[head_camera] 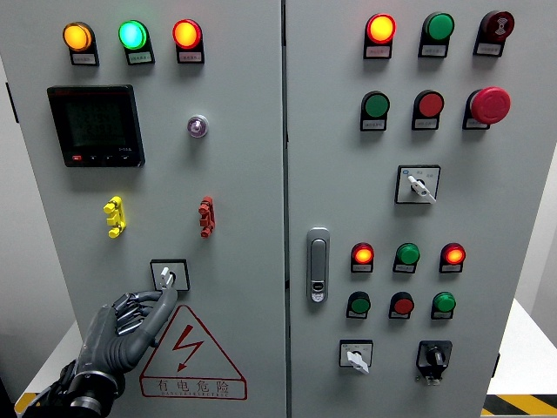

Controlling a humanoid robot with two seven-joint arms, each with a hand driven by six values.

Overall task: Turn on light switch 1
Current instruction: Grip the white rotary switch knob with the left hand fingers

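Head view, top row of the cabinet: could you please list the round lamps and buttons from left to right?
Orange lamp → green lamp → red lamp → second red lamp → green button → dark red button.

Left robot hand (130, 324) raised at grey cabinet panel (244, 174), fingertip (169, 294) touching rotary switch (169, 275).

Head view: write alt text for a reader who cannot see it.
The robot's left hand reaches up to a rotary switch low on the left door of a grey electrical cabinet, fingertip at its knob. Lit indicator lamps, pushbuttons and other selector switches cover both doors.
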